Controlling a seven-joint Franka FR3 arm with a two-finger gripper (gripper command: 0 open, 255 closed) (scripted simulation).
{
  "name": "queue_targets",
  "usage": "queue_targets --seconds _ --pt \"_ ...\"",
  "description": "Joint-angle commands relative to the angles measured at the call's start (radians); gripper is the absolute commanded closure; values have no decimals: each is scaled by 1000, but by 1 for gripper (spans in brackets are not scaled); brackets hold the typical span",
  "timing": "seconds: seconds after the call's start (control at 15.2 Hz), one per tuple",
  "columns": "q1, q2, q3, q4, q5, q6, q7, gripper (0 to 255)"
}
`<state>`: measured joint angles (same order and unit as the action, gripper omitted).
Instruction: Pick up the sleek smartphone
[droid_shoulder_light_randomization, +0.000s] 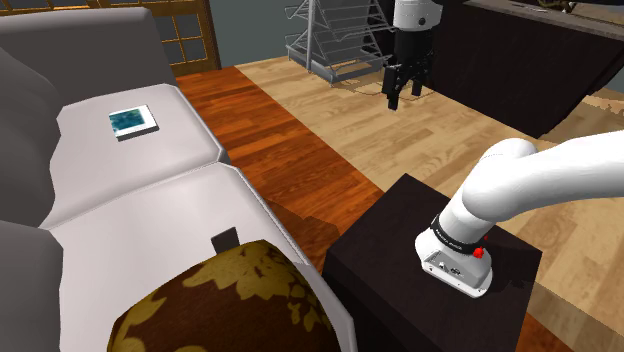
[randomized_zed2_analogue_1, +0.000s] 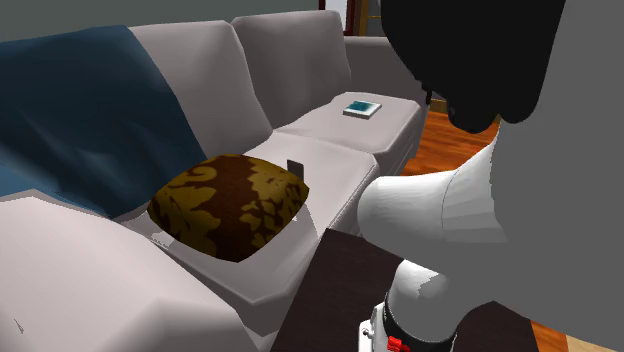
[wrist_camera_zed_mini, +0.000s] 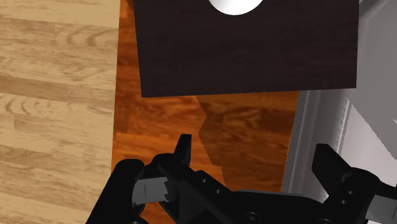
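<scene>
step: approach | jaws: wide apart, empty, above floor (droid_shoulder_light_randomization: 320, 110), well apart from sofa (droid_shoulder_light_randomization: 150, 215) | smartphone (droid_shoulder_light_randomization: 225, 240): dark slab upright near seat's front edge, just beside patterned pillow (droid_shoulder_light_randomization: 215, 305) | next: likely cross to sofa, straddle slab's thin faces

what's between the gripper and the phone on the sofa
Nothing visible: the open gripper hangs over wood floor, and the dark smartphone stands on the sofa seat, with the patterned cushion close beside it.
</scene>
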<state>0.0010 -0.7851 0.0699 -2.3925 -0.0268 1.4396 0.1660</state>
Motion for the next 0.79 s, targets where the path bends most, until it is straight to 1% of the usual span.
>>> queue_targets --seconds 0.0,0.4,0.73 --pt "0 0 0 0 0 0 0 0" --pt "43 90 85 -63 76 175 76 0" --pt "74 200 158 -81 124 325 135 0"
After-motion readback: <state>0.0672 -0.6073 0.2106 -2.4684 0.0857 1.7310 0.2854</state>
